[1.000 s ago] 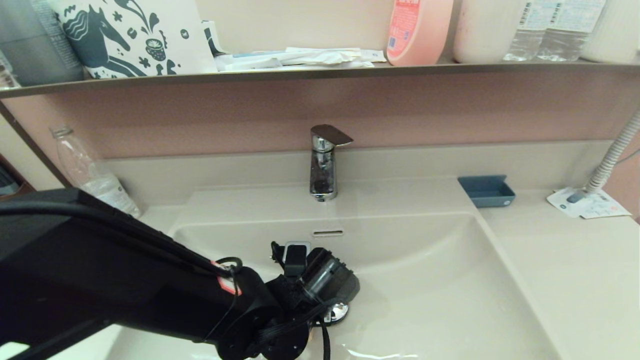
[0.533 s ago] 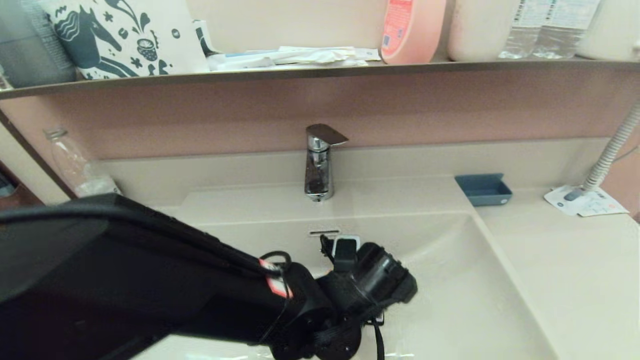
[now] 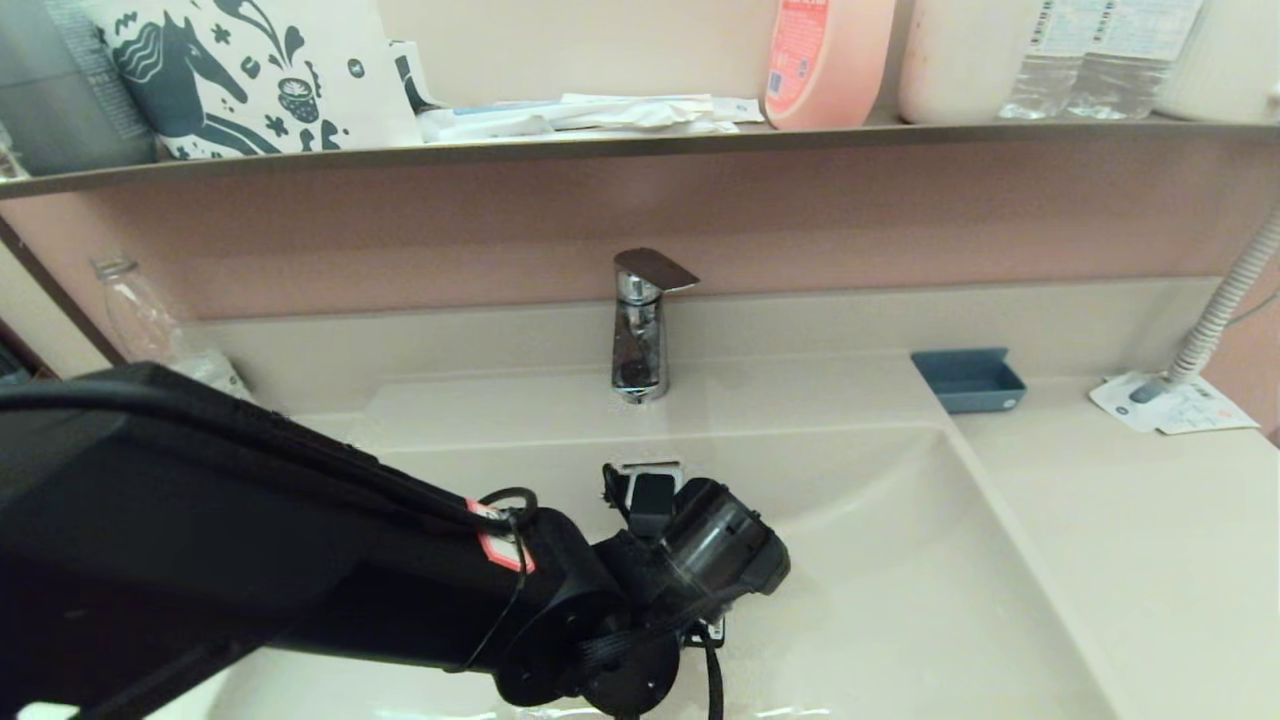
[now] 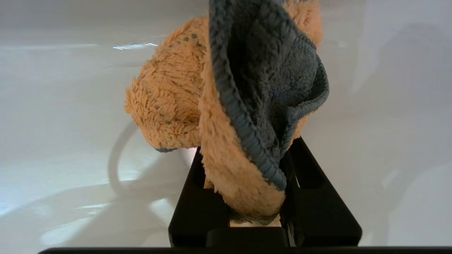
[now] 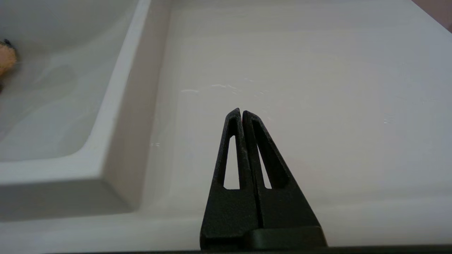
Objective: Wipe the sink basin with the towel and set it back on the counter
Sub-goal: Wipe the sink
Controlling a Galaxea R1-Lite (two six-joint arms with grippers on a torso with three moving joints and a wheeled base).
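Note:
My left arm (image 3: pixel 400 590) reaches down into the beige sink basin (image 3: pixel 900 560), its wrist just in front of the overflow slot (image 3: pixel 650 466). The left gripper (image 4: pixel 249 151) is shut on the orange-yellow towel (image 4: pixel 169 98), whose dark grey edging folds over the fingers. The bunched cloth lies against the glossy basin wall (image 4: pixel 53 106). In the head view the arm hides the towel and the drain stopper. A corner of the towel (image 5: pixel 6 60) shows in the right wrist view. My right gripper (image 5: pixel 242 112) is shut and empty, parked above the counter (image 5: pixel 317 70) right of the basin.
A chrome faucet (image 3: pixel 640 320) stands behind the basin. A blue dish (image 3: pixel 968 380), printed papers (image 3: pixel 1170 405) and a ribbed hose (image 3: pixel 1225 310) are at the back right. A plastic bottle (image 3: pixel 150 320) stands back left. The brown shelf (image 3: pixel 600 148) overhead carries bottles.
The left arm swept the towel to the right across the basin, then came partway back left and nearer the back wall. The right gripper has stayed put.

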